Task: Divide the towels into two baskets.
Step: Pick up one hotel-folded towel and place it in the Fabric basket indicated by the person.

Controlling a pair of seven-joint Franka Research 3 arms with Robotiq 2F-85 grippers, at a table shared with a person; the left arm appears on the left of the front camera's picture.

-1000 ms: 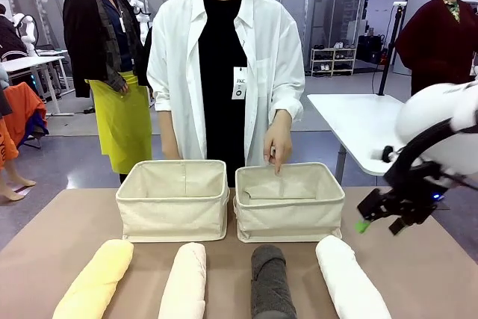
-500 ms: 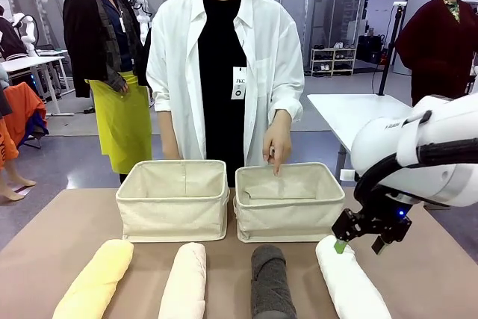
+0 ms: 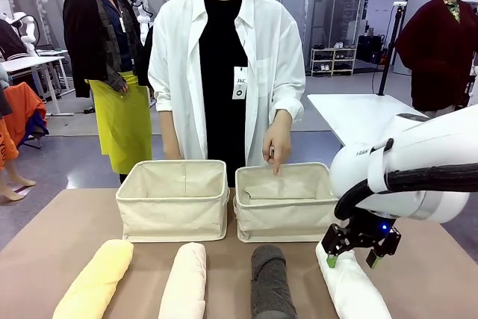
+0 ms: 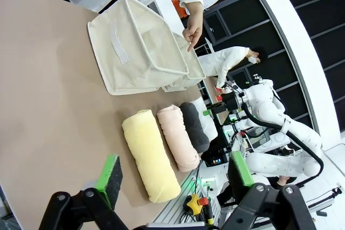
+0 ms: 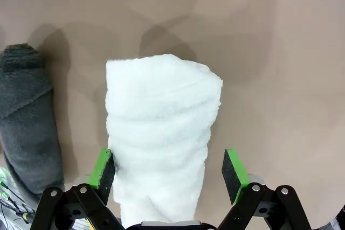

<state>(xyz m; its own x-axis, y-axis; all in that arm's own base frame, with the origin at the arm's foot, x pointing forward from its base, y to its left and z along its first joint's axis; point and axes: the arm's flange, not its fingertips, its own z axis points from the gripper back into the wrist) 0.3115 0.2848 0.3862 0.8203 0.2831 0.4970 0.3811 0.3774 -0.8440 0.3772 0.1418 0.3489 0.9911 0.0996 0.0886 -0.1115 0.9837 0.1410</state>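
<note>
White towel [image 3: 349,289]: fluffy roll, flat on table [image 3: 45,259], lower right of front view.
Right gripper [image 3: 351,261]: fingers spread, straddling White towel's upper end, not clamped.
Left gripper [image 4: 175,173]: fingers spread, empty.
Baskets [image 3: 173,199]: beige, mid-frame, side by side.

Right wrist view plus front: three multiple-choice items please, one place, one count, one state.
1. The right gripper is poised over which towel? A yellow B dark grey C white
2. How many towels lie on the table? A four B three C two
3. The right gripper's jaws are: A shut on a towel B open C shut on nothing
Answers: 1 C, its pads flank the white towel; 2 A, four rolls lie in a row before the baskets; 3 B, the pads stand wide apart, one each side.
</note>
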